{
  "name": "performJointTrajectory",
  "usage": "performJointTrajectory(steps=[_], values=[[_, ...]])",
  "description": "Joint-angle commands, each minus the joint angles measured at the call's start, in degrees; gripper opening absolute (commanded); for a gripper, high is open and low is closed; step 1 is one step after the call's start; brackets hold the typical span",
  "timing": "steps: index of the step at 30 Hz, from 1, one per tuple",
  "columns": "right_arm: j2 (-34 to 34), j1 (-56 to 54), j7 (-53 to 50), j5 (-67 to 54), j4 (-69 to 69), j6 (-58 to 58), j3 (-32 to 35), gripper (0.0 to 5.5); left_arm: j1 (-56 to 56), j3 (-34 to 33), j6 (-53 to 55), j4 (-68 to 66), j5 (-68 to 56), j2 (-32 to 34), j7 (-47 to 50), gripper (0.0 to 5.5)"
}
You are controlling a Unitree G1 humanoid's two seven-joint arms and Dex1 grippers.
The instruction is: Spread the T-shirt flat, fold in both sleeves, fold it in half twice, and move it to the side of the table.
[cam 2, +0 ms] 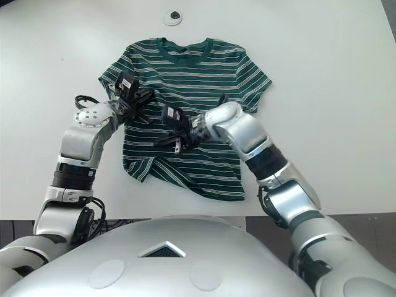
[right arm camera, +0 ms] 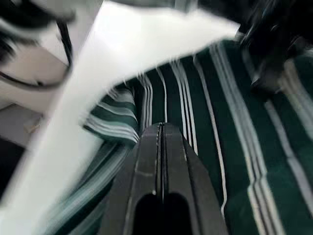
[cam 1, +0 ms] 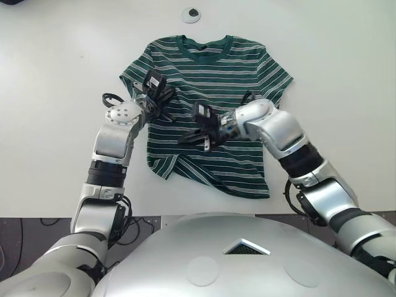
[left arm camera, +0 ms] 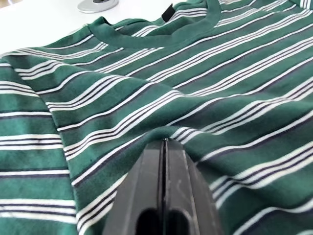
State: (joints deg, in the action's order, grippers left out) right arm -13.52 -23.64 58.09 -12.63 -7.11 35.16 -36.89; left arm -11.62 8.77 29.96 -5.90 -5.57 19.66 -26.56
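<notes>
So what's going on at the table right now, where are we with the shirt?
Both grippers are over the green striped T-shirt, which lies on the white table. The left gripper is shut and pinches a small pucker of cloth near the left sleeve. The right gripper is shut over the middle. The sleeves are not folded yet, and the lower left hem is bunched.

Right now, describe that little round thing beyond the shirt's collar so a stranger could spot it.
Find the white table, then the dark green T-shirt with white stripes lying on it. Just past its collar sits a small round silvery disc with a dark centre, flat and plain, unlike the striped cloth.
</notes>
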Motion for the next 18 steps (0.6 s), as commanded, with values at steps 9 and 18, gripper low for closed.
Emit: performJointTrajectory(steps=[9,18], values=[[-1.52,1.78,8.80,1.55,2.75,-4.13,-5.40,0.00,1.11,0.99,2.78,-5.87,1.47,-0.76,0.62,0.03],[-1.57,-0.79,13.80,-2.28,6.84,7.09,-6.95,0.00,-0.19,-0.83,1.90,-7.52,1.06,-1.49,2.16,0.03]])
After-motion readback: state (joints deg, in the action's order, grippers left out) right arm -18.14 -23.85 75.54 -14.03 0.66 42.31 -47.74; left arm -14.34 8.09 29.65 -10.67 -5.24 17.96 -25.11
